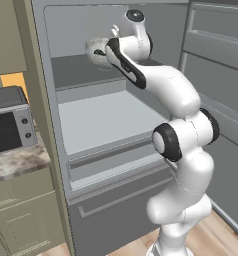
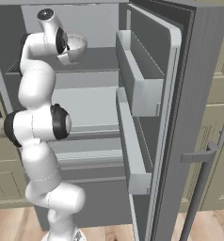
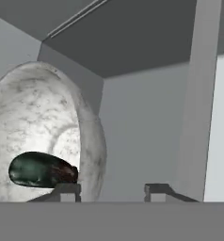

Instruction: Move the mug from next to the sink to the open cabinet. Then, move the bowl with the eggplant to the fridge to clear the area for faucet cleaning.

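Note:
The white, grey-speckled bowl (image 1: 96, 50) is tipped steeply at the upper shelf (image 1: 81, 72) inside the open fridge, and its rim (image 2: 77, 43) peeks out beside my wrist. In the hand view the bowl (image 3: 38, 117) fills the left side, seen tilted, with the dark eggplant (image 3: 41, 170) lying in it. My gripper (image 3: 111, 190) is open. Its left fingertip (image 3: 67, 190) sits by the bowl's edge and the bowl's rim lies between the two tips, which do not pinch it.
The fridge door (image 2: 180, 94) stands open on the right with two bins (image 2: 135, 80) and a bar handle (image 2: 203, 188). A lower shelf (image 1: 106, 120) and drawers (image 1: 116, 162) sit beneath. A toaster oven (image 1: 8, 125) stands on the counter (image 1: 16, 160) to the left.

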Tool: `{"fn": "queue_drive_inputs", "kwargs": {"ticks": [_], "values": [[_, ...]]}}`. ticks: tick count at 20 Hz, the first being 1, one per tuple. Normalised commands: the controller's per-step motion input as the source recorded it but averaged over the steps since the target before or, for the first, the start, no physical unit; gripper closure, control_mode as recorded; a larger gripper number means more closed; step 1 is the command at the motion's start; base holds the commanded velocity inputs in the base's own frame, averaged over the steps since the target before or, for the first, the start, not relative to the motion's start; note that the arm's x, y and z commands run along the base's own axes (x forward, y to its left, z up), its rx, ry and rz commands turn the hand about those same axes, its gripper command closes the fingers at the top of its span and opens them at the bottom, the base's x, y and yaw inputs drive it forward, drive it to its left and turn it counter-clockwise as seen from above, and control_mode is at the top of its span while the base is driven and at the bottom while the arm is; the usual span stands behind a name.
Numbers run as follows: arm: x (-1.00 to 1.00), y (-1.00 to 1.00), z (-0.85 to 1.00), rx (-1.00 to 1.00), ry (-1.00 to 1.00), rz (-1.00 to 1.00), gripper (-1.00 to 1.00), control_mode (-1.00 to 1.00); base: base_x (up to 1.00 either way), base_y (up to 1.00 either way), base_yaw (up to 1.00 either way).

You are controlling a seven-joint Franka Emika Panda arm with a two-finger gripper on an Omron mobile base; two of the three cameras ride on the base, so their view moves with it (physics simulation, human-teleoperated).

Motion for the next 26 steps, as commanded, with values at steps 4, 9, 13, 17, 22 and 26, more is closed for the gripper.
{"fn": "queue_drive_inputs", "kwargs": {"ticks": [4,9,13,17,22,26], "values": [[-1.00,-0.11,0.00,0.01,-0.42,-0.10,-1.00,-1.00,0.00,0.00,0.00],[-1.00,-0.14,-0.08,0.09,-0.35,-0.15,-1.00,-1.00,0.00,0.00,0.00],[-1.00,-0.02,-0.82,0.00,-0.10,-0.11,-1.00,-1.00,0.00,0.00,0.00],[-1.00,-0.16,-0.74,0.04,-0.12,-0.01,-1.00,-1.00,0.00,0.00,0.00],[-0.20,0.00,-0.16,0.00,0.00,0.05,-1.00,1.00,-0.43,0.03,0.60],[0.00,0.00,0.00,0.00,0.00,0.00,-1.00,1.00,-0.06,0.03,0.96]]}}
